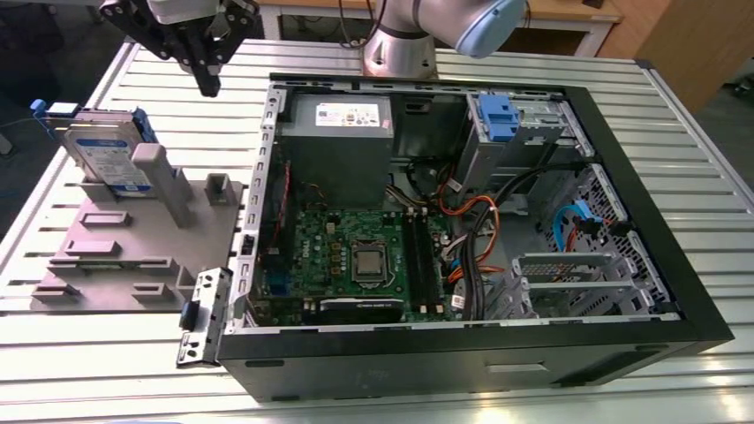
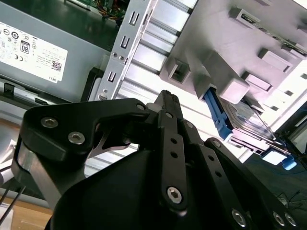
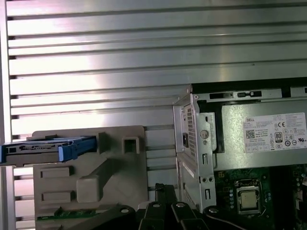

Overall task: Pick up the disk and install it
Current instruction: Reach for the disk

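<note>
Disk (image 1: 109,152), a flat silver-grey rectangular drive with blue plastic side rails, stands on edge in a grey plastic fixture (image 1: 130,265) on the slatted metal table (image 1: 118,371), to the exterior view's left of the open black computer case (image 1: 471,344). It looks rigid, dense and shock-sensitive. The rails or narrow edges seem the safest hold, not the labelled face. The black hand (image 1: 210,84) hangs above the table just outside the case's corner, fingers pinched together and empty. The drive's white-and-blue label is too small to read. The case's grey power-supply box (image 1: 335,155) bears a white sticker (image 1: 348,113).
</note>
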{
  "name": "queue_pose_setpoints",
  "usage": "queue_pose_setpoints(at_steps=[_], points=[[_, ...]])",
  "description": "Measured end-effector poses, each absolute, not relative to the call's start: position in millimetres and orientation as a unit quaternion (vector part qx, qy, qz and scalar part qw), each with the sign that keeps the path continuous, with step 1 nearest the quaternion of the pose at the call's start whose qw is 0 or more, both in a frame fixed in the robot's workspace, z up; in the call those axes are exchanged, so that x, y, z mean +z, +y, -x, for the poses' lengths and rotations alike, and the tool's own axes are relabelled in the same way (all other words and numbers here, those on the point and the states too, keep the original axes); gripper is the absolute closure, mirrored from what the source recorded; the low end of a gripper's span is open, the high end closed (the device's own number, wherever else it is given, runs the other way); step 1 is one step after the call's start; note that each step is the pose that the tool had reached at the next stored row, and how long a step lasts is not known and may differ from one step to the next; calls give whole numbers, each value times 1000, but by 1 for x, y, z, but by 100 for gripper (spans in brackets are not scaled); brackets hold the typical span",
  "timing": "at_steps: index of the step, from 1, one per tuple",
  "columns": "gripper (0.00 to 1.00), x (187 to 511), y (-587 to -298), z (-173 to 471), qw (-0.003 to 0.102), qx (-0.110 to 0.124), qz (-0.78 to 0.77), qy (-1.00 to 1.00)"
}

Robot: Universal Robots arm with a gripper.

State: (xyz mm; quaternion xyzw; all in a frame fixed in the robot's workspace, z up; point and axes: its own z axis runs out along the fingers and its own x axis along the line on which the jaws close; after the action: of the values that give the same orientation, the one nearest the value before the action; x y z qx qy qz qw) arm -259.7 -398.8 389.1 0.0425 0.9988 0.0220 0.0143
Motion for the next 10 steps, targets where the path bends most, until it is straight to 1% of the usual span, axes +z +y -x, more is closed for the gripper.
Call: queue_pose_setpoints(at_steps=[10], points=[[89, 388, -394, 271, 14, 22, -48, 999]])
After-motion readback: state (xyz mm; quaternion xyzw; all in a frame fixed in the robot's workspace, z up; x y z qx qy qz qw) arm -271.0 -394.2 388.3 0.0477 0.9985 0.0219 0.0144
